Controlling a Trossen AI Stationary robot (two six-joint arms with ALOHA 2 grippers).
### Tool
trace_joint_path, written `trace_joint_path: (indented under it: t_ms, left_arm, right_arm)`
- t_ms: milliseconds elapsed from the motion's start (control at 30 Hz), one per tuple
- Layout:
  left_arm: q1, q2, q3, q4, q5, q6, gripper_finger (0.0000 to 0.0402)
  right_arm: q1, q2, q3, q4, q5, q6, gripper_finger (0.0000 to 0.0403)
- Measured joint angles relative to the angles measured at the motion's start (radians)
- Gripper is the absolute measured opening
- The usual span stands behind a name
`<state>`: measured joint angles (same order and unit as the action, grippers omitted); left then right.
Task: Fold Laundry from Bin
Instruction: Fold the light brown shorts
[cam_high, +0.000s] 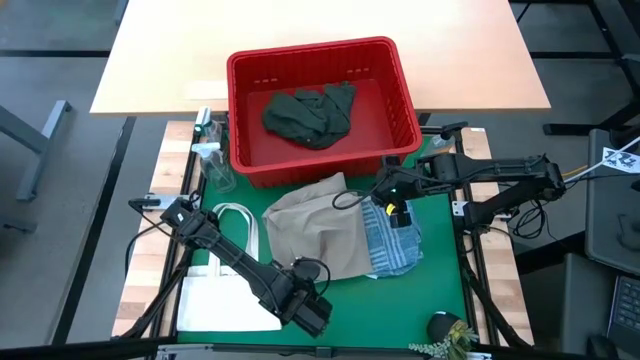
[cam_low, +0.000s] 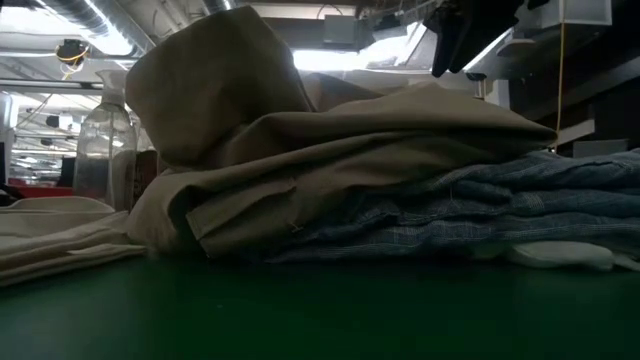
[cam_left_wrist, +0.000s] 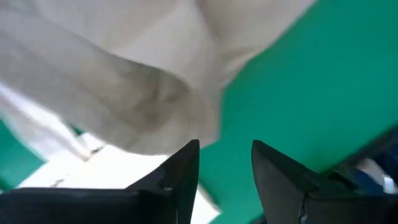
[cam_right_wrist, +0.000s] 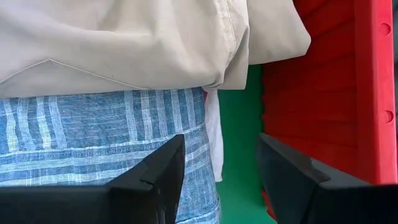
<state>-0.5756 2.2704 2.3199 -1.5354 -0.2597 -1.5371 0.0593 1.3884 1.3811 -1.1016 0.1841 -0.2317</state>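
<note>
Fingers, left: left gripper (cam_high: 312, 312) has its fingers (cam_left_wrist: 180, 177) spread with nothing between them, just off the near edge of the beige garment (cam_high: 315, 232); reads like a release, that's my guess.
Fingers, right: right gripper (cam_high: 392, 200) has its fingers (cam_right_wrist: 155, 177) spread and empty, hovering over the blue striped garment (cam_high: 395, 247) close to the bin wall.
Stack: beige garment lies on top of the blue striped one on the green mat (cam_high: 440, 270); low view shows the beige one bunched up high at one end, so the fold looks unfinished.
Bin: red bin (cam_high: 318, 60) sits at the far edge of the mat with a dark green garment (cam_high: 310, 113) crumpled inside, probably next in line.
Left arm pose: stretched diagonally across the near left of the surface, wrist low, over the white tote bag (cam_high: 225, 290).
Right arm pose: reaches in from the right side, roughly level, wrist bent down toward the stack.
Likely reason: both sets of fingers flank the stack, ready to flatten or re-grip.
</note>
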Motion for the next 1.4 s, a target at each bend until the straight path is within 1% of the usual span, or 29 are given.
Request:
trace_joint_path:
  t_ms: [100,233,300,400,467,567,700,733,800,933,1000,1067,1267,1400]
  left_arm:
    - [-0.001,0.0,0.0,-0.04,-0.024,-0.025,0.0135]
    - [0.0,0.0,-0.027,0.02,-0.134,-0.033,0.0133]
    - [0.005,0.0,-0.061,0.047,-0.127,-0.037,0.0133]
    - [0.01,0.001,-0.108,0.062,-0.079,-0.074,0.0133]
    - [0.013,0.001,-0.135,0.066,-0.069,-0.095,0.0126]
    - [0.012,0.001,-0.145,0.062,-0.07,-0.101,0.0095]
    - [0.011,0.001,-0.144,0.049,-0.07,-0.081,0.0024]
    - [0.01,0.001,-0.144,0.041,-0.07,-0.079,0.0012]
    - [0.004,0.001,-0.144,0.017,-0.069,-0.08,0.0008]
    - [-0.007,0.001,-0.144,-0.018,-0.064,-0.079,0.0003]
    - [-0.013,0.001,-0.144,-0.039,-0.064,-0.079,0.0003]
    - [-0.018,0.001,-0.144,-0.035,-0.064,-0.076,0.0003]
    - [-0.028,0.001,-0.144,-0.036,-0.067,-0.051,0.0002]
    - [-0.029,0.001,-0.144,-0.036,-0.069,-0.049,0.0002]
  right_arm:
    - [0.0,0.0,0.0,0.0,0.0,0.0,0.0193]
    - [0.0,0.0,0.0,0.0,0.0,0.0,0.0193]
    - [0.0,0.0,0.0,0.0,-0.002,0.0,0.0193]
    - [0.0,0.0,0.0,0.0,-0.016,0.0,0.0193]
    - [0.0,0.0,0.0,0.0,-0.02,0.0,0.0193]
    - [0.0,0.0,0.0,0.0,-0.02,0.001,0.0193]
    - [0.0,0.0,0.0,0.0,-0.022,0.042,0.0193]
    - [0.0,0.001,0.0,0.0,-0.035,0.06,0.0193]
    - [0.0,0.001,-0.008,0.004,-0.098,0.092,0.0193]
    - [0.014,0.001,-0.065,0.012,-0.314,0.126,0.0193]
    - [0.039,0.001,-0.117,0.069,-0.38,0.152,0.0193]
    - [0.084,0.002,-0.177,0.162,-0.382,0.187,0.0193]
    - [0.221,0.002,-0.352,0.536,-0.31,0.213,0.0193]
    - [0.272,0.002,-0.436,0.695,-0.26,0.232,0.0193]
